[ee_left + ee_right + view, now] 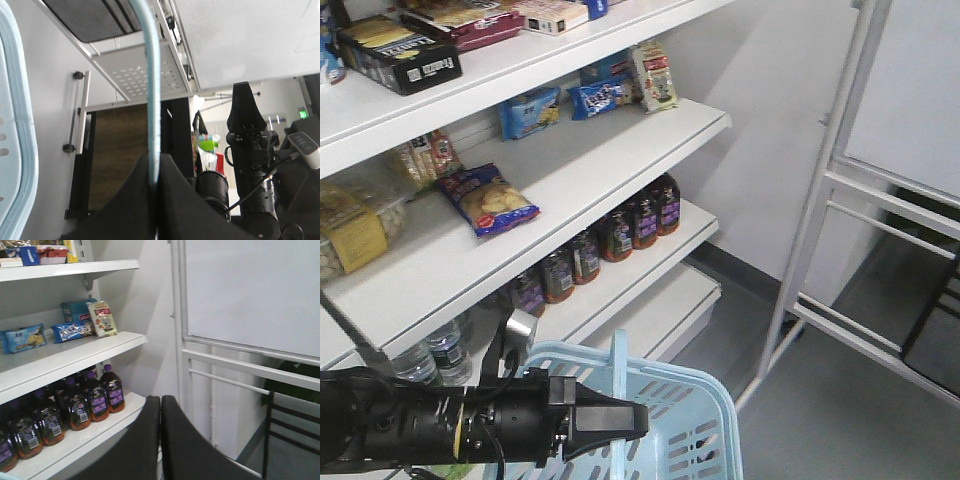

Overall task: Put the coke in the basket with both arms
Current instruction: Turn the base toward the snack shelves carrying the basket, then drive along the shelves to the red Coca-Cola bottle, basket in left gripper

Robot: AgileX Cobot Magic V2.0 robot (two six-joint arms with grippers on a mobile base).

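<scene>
The pale blue basket (705, 400) hangs low in the front view. Its handle (618, 362) stands upright, and my left gripper (636, 420) is shut on it. In the left wrist view the black fingers (175, 200) pinch the thin blue handle (152, 75), with the basket rim (22, 150) at the left edge. My right gripper (160, 399) is shut with nothing between its fingers, and it points towards the shelf's right end. The right arm (247, 150) also shows in the left wrist view. The coke is out of view.
White shelves (620, 150) hold snack packets (490, 200) and boxes. Dark bottles with purple labels (620, 232) (90, 400) line a lower shelf, and water bottles (445, 350) stand lower left. A white metal frame (820, 200) stands to the right on grey floor.
</scene>
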